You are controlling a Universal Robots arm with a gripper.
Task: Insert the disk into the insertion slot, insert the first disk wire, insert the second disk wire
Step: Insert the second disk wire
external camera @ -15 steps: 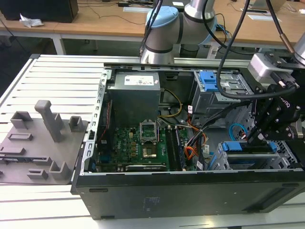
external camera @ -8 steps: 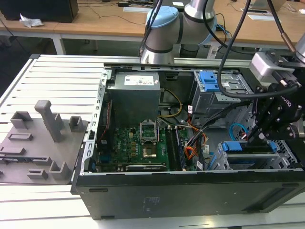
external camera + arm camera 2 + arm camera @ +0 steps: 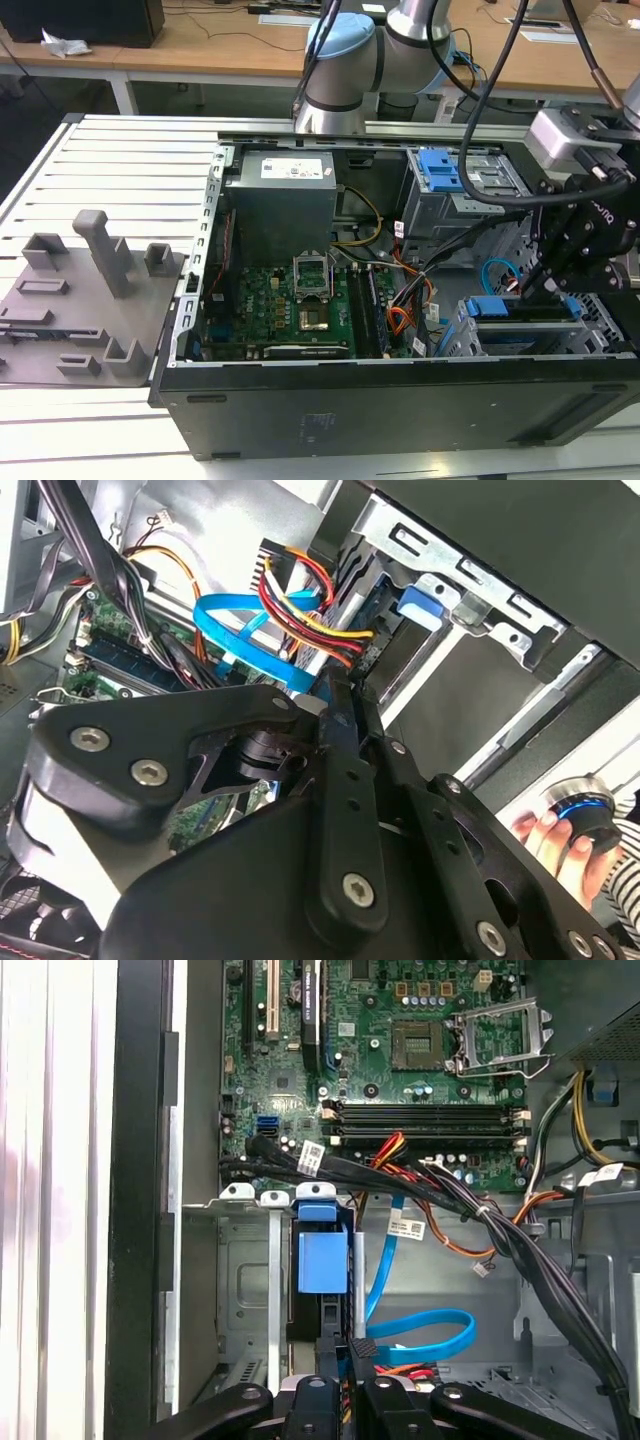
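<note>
Black computer case (image 3: 400,400) sits open on the slatted worktop (image 3: 120,170) in the exterior view; the pincer (image 3: 545,285) hangs over the blue-framed disk (image 3: 520,310), seated in the insertion slot (image 3: 480,340); in the second wrist view the pincer (image 3: 345,695) is closed beside the second disk wire (image 3: 245,630), a blue loop; in the first wrist view that wire (image 3: 420,1335) curls beside the disk (image 3: 322,1260)

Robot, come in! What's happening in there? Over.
Gripper low by the disk, which sits in the insertion slot. Second disk wire loops beside it. Red-yellow wire bundle crowds the tip.
</note>
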